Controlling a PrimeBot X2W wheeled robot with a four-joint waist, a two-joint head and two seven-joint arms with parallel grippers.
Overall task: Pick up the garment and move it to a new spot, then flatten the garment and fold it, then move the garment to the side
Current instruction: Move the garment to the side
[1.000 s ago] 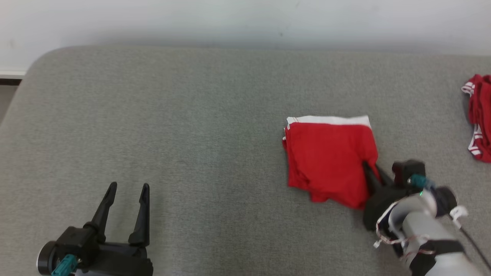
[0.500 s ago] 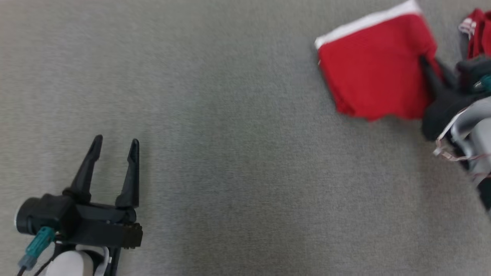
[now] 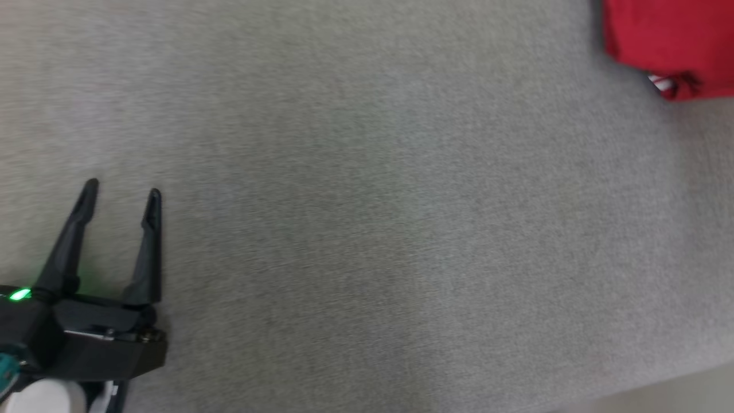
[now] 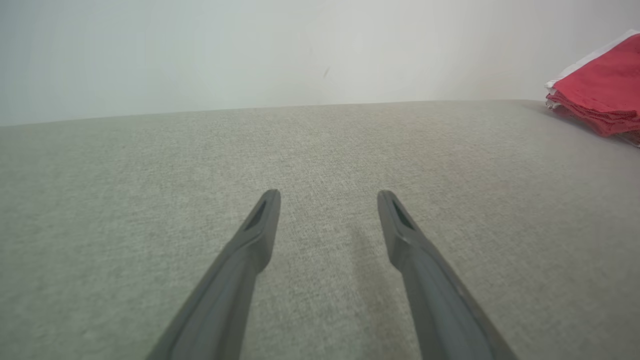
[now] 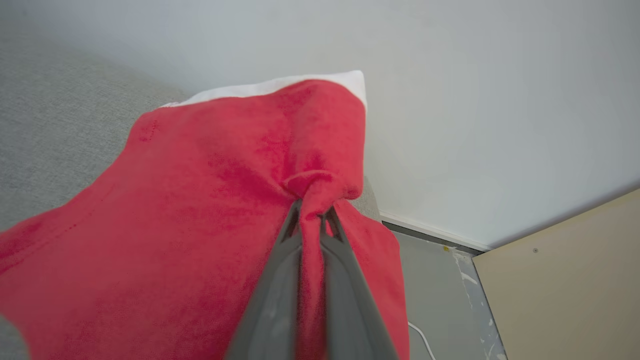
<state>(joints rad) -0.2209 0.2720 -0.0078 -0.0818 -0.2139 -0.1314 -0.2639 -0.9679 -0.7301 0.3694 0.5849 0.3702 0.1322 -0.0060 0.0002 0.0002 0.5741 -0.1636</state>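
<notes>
left gripper (image 3: 123, 188): fingers spread, nothing between, over grey fabric surface (image 3: 367, 229) | right gripper (image 5: 314, 214): pinching a bunched fold of red garment (image 5: 200, 200) (white band along far edge) | garment: spreading beyond right fingertips, well apart from left fingers

The left gripper (image 3: 123, 188) sits over the near left part of the desk (image 3: 367, 229), jaws apart with nothing between them, well apart from the garment (image 3: 671, 40) at the far right. From the left wrist, the garment is toward the desk's right end, with the wall (image 4: 250, 50) behind the desk. The right gripper (image 5: 312, 216) has a fold of the garment between its jaws; from its wrist, the desk lies to the left, the floor (image 5: 435, 280) lower right, and the wall behind.
</notes>
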